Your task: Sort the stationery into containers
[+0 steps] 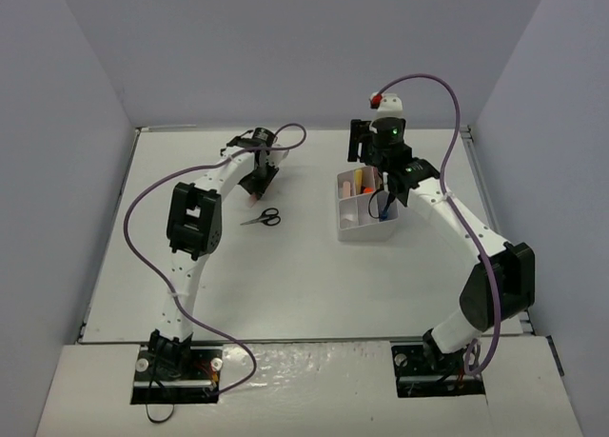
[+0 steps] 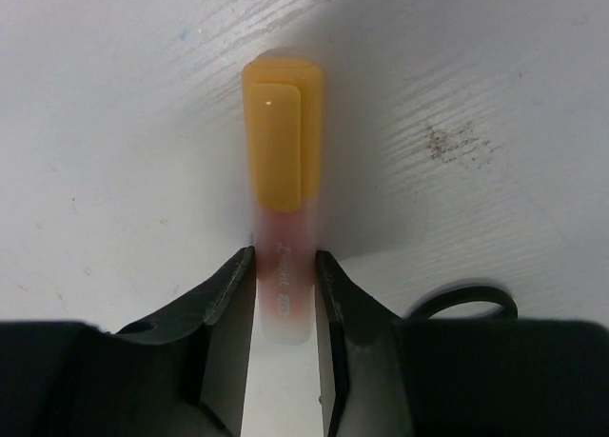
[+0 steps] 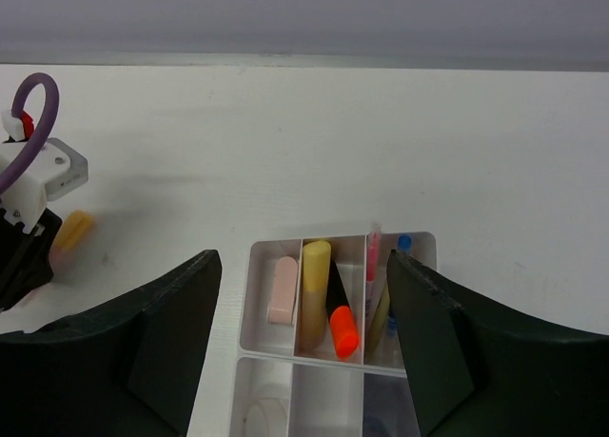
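A highlighter (image 2: 284,142) with an orange-yellow cap and a pale pink barrel lies on the white table. My left gripper (image 2: 284,254) is shut on its barrel, with both fingers pressed against its sides. In the top view that gripper (image 1: 253,191) sits low at the table, just beyond the black-handled scissors (image 1: 262,217). My right gripper (image 3: 303,256) hangs open and empty over the white organiser tray (image 3: 245,337). The tray holds a pink eraser (image 3: 283,289), a yellow highlighter (image 3: 314,294), an orange highlighter (image 3: 343,327), a thin pink pen (image 3: 373,256) and a clear tape ring (image 3: 266,420).
One scissors handle loop (image 2: 461,302) shows just right of my left fingers. The tray (image 1: 366,234) (image 1: 386,201) stands right of centre under the right gripper. Grey walls close in the table on the left, the back and the right.
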`<state>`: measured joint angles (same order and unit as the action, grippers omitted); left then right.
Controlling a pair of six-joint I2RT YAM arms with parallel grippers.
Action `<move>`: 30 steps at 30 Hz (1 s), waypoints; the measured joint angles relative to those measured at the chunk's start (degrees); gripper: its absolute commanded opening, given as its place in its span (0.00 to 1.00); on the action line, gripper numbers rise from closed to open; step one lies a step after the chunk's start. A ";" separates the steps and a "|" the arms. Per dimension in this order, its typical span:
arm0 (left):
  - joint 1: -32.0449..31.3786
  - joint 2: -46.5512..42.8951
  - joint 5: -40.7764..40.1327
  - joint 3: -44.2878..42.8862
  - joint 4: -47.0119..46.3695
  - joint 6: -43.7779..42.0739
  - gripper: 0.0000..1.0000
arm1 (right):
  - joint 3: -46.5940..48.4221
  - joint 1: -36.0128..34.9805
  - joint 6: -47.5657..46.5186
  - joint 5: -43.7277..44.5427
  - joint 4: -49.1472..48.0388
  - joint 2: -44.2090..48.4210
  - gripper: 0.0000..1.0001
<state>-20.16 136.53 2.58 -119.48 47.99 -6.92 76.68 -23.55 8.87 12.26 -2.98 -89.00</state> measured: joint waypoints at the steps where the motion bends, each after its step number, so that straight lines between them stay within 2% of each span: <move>1: 0.03 -0.07 0.52 0.03 0.24 0.05 0.00 | 0.13 0.00 0.03 -0.06 0.24 0.02 0.67; 5: 0.77 -1.50 4.41 1.64 1.95 1.00 0.00 | 1.63 0.00 0.51 -1.17 0.99 0.07 0.68; 9: 1.54 -5.13 10.78 3.26 3.50 2.90 0.00 | 7.15 -0.04 3.63 -7.27 4.75 -0.86 0.71; 13: 1.83 -12.55 16.92 2.35 3.32 4.49 0.00 | 16.42 -1.26 9.06 -15.23 6.00 -4.96 0.79; 16: 1.81 -20.34 20.81 2.23 1.83 6.00 0.00 | 20.77 -4.34 13.40 -18.78 6.49 -8.09 0.81; 22: 0.49 -31.08 25.11 2.23 -0.62 7.61 0.00 | 25.07 -7.82 22.00 -25.94 5.62 -15.05 0.76; 28: -0.82 -30.98 26.13 3.27 -0.58 8.02 0.00 | 25.64 -7.78 27.87 -29.75 3.15 -20.57 0.73; 30: -0.85 -30.49 26.12 3.78 -0.27 8.02 0.00 | 25.21 -7.76 29.22 -30.57 2.06 -21.09 0.65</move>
<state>-21.01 106.05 28.70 -115.70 47.72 1.10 101.89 -31.31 38.08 -18.31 -0.92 -110.08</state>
